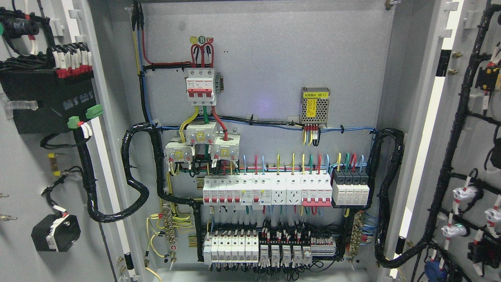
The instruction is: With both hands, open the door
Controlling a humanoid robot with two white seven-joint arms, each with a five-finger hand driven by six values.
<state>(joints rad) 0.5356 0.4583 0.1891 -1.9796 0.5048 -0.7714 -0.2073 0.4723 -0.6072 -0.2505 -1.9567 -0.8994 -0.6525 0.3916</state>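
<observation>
An electrical cabinet fills the head view with both doors swung wide. The left door shows its inner face with a black module and wire looms. The right door shows its inner face with black cable runs and small white parts. Between them lies the grey back panel with a red-and-white main breaker, a row of breakers and a lower terminal row. Neither of my hands nor any arm shows in the picture.
A small mesh-covered power supply sits at the panel's right. Thick black corrugated conduits loop from each door into the cabinet at the hinges. Coloured wires run across the panel's middle.
</observation>
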